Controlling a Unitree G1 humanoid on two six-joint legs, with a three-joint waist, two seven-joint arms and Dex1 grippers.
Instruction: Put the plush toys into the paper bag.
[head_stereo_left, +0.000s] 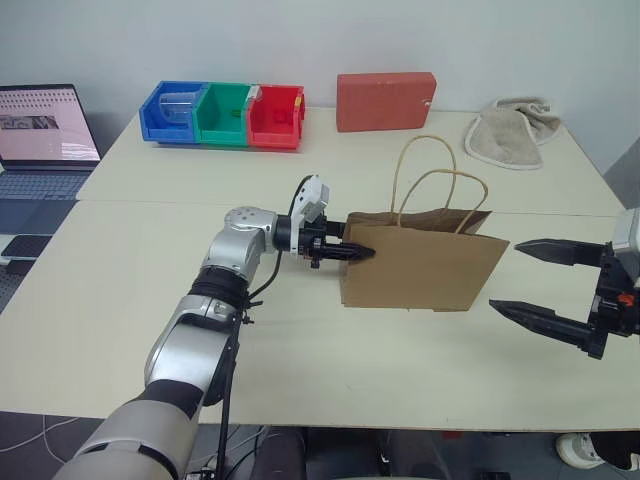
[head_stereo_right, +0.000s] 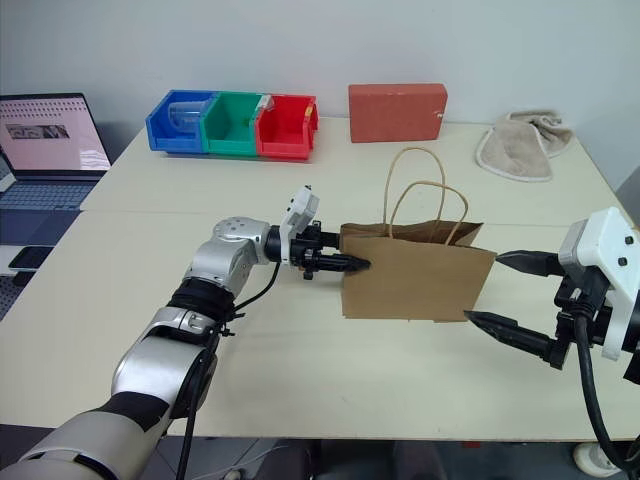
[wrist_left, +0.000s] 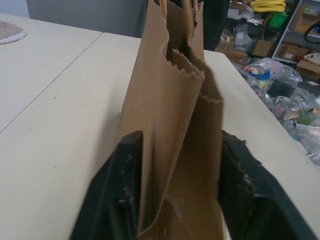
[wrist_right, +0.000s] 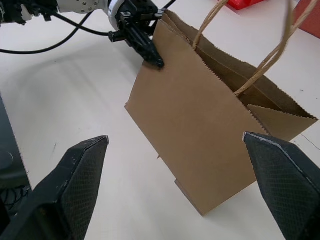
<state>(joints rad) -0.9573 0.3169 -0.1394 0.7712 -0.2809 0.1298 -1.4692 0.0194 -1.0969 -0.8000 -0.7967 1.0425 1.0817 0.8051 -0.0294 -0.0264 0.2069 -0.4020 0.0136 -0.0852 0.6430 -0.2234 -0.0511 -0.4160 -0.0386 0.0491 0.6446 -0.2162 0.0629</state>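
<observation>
The brown paper bag (head_stereo_left: 425, 270) stands upright in the middle of the table, its two loop handles up and its mouth slightly open. My left gripper (head_stereo_left: 358, 252) points level at the bag's upper left edge. Its fingers (wrist_left: 125, 185) are open and straddle the folded side of the bag (wrist_left: 175, 125). My right gripper (head_stereo_left: 504, 275) hovers just right of the bag, spread wide open with nothing between its fingers; in the right wrist view the bag (wrist_right: 200, 125) stands ahead of it. The plush toys are out of view.
At the back of the table stand a row of blue, green and red bins (head_stereo_left: 222, 113), a red box (head_stereo_left: 385, 101) and a beige towel (head_stereo_left: 512, 133). A laptop (head_stereo_left: 40, 140) sits on the side table at far left.
</observation>
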